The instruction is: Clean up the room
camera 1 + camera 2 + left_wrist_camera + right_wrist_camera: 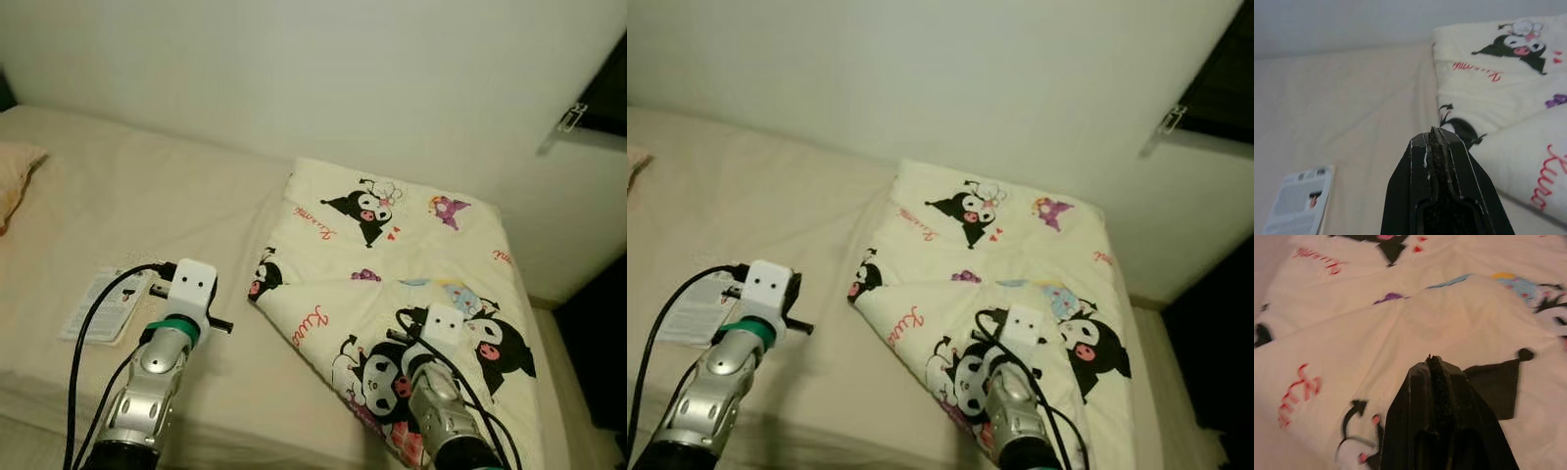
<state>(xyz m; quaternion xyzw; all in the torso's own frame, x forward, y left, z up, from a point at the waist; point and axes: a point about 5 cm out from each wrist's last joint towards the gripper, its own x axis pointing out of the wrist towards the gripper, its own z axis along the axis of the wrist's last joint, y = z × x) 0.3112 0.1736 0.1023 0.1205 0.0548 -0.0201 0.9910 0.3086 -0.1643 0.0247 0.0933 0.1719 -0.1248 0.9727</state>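
1. Pillow [17, 176]: cut off at the frame's edge.
2. Blanket [392, 294]: folded cartoon-print (lower edge out of frame), lying on bed [147, 206] by the wall.
3. Leaflet [106, 304]: print illegible, beside the left arm.
4. Left gripper [1434, 142]: fingers pressed together, empty, above bed.
5. Right gripper [1434, 367]: fingers together, over blanket.

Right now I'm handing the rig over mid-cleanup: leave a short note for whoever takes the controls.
Left gripper: shut, empty, held above the bare sheet of the bed, near the quilt's corner.
Right gripper: shut, empty, held over the cartoon-print quilt.
The quilt lies folded on the bed's right side by the wall. A printed leaflet lies flat on the sheet to the left; a pillow is at the far left edge.
Done: quilt appears folded.
Left: probably clear the leaflet.
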